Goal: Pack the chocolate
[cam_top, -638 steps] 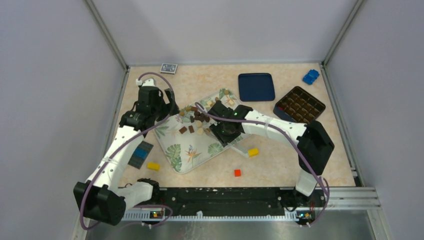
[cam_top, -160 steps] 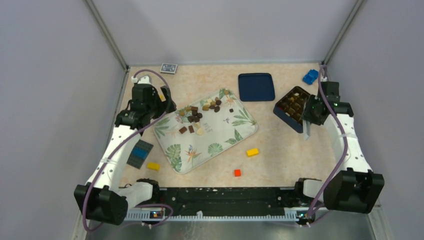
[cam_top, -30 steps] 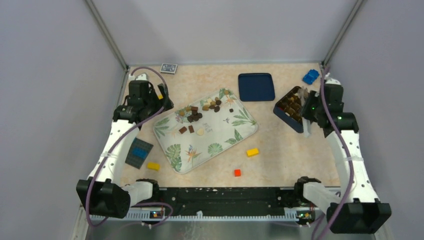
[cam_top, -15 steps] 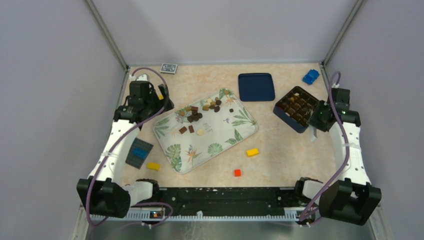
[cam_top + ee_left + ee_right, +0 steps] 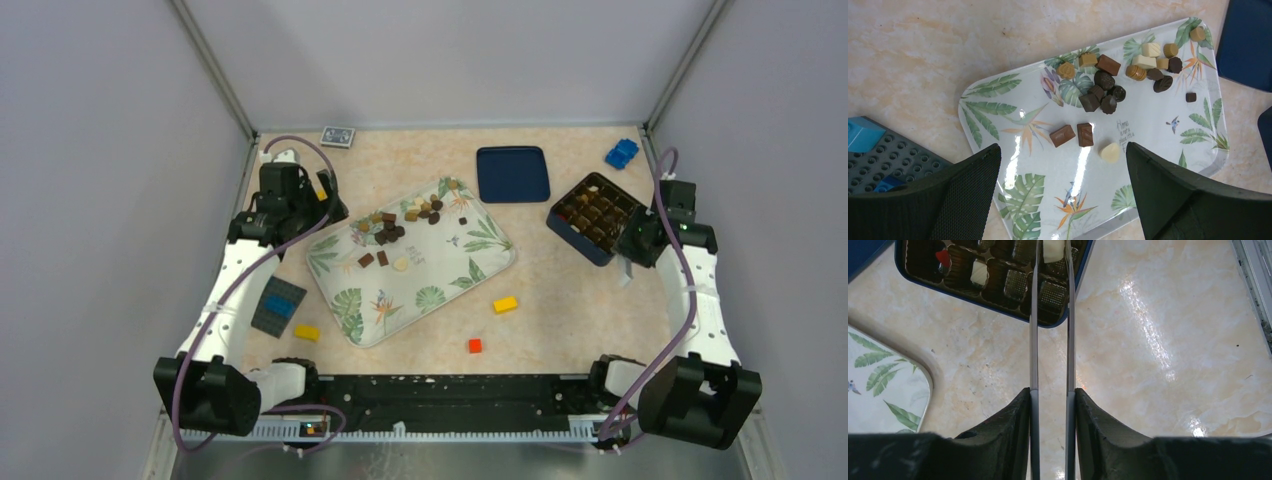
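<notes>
Left gripper (image 5: 1063, 146) over the left end of the leaf-print tray (image 5: 440, 270), fingers spread wide, nothing between them; same spot as a second ago

Chocolate (image 5: 1100, 95): most loose pieces bunched near the tray's upper edge; two brown squares and one cream piece lie apart, nearer the middle; unchanged

Yellow brick (image 5: 505, 304) and red brick (image 5: 475, 346) on the table below the tray

Blue lid (image 5: 513, 173) upper centre

Box (image 5: 570, 232) at right, a few pieces already in its cells

Right gripper (image 5: 1050, 392) pinching tweezers (image 5: 1034, 340), blades reaching over the box's near rim; tips out of view, cannot tell if they carry anything. A second ago it stood over the box's right edge; now drawn back to its lower right corner
</notes>
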You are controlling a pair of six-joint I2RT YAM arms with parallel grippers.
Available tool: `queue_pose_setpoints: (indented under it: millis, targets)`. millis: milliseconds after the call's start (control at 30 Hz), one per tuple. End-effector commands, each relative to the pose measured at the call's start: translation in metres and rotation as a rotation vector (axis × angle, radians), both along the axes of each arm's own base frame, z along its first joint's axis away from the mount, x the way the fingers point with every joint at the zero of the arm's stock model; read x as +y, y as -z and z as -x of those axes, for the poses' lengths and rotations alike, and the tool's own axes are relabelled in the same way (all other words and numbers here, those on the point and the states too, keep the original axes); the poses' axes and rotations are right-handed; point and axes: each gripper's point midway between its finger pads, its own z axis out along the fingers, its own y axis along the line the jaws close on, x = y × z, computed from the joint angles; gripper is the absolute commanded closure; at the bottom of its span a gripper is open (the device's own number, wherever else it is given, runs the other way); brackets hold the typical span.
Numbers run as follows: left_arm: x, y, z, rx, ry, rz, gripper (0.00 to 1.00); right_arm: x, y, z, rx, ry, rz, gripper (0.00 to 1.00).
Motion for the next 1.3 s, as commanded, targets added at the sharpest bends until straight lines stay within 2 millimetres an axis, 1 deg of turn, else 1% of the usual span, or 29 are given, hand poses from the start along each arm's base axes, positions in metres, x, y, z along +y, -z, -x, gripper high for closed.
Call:
queue_pose_setpoints:
  millis: [0, 133, 233, 300, 400, 500, 567, 600, 733, 767, 833, 867, 967, 1033, 1100, 1267]
  targets:
    - [0.001, -0.007, -0.005, -0.04, 0.002, 0.0, 0.01, -0.007, -0.01, -0.011, -0.06, 0.026, 0.015, 0.65]
    - [0.003, -0.008, -0.003, -0.046, -0.002, -0.008, 0.01, -0.007, -0.013, -0.01, -0.067, 0.024, 0.021, 0.61]
    - [0.003, -0.009, -0.002, -0.047, -0.001, -0.008, 0.01, -0.006, -0.016, -0.01, -0.077, 0.016, 0.017, 0.62]
    - [0.003, -0.009, -0.001, -0.048, -0.001, -0.008, 0.01, -0.002, -0.029, -0.013, -0.133, -0.009, 0.013, 0.69]
    - [0.003, -0.011, 0.0, -0.053, -0.003, -0.006, 0.01, 0.015, -0.05, -0.018, -0.214, -0.105, -0.023, 0.86]
    - [0.004, -0.013, 0.001, -0.057, -0.005, -0.008, 0.01, 0.035, -0.07, -0.02, -0.259, -0.197, -0.026, 0.97]
    - [0.005, -0.016, 0.003, -0.062, -0.01, -0.011, 0.01, 0.06, -0.08, -0.021, -0.279, -0.292, -0.031, 0.98]
    - [0.005, -0.015, 0.003, -0.062, -0.011, -0.012, 0.01, 0.077, -0.084, -0.021, -0.28, -0.35, -0.033, 0.98]
    - [0.006, -0.016, 0.004, -0.061, -0.019, -0.005, 0.01, 0.17, -0.088, -0.015, -0.299, -0.625, -0.122, 0.97]
    - [0.005, -0.016, 0.005, -0.059, -0.017, 0.001, 0.01, 0.2, -0.089, -0.01, -0.311, -0.718, -0.143, 0.96]
    - [0.003, -0.016, 0.007, -0.056, -0.015, 0.011, 0.01, 0.24, -0.083, -0.001, -0.308, -0.829, -0.147, 0.95]
    - [0.003, -0.016, 0.008, -0.055, -0.014, 0.015, 0.01, 0.258, -0.074, 0.003, -0.287, -0.881, -0.137, 0.94]
    - [0.004, -0.016, 0.01, -0.056, -0.02, 0.012, 0.01, 0.304, -0.058, 0.017, -0.26, -1.032, -0.123, 0.91]
    - [0.005, -0.018, 0.011, -0.057, -0.024, 0.006, 0.01, 0.327, -0.049, 0.025, -0.259, -1.111, -0.09, 0.88]
    - [0.006, -0.02, 0.011, -0.06, -0.028, 0.001, 0.01, 0.343, -0.04, 0.031, -0.261, -1.172, -0.046, 0.85]
    - [0.009, -0.023, 0.012, -0.066, -0.034, -0.009, 0.01, 0.364, -0.018, 0.036, -0.252, -1.244, 0.067, 0.77]
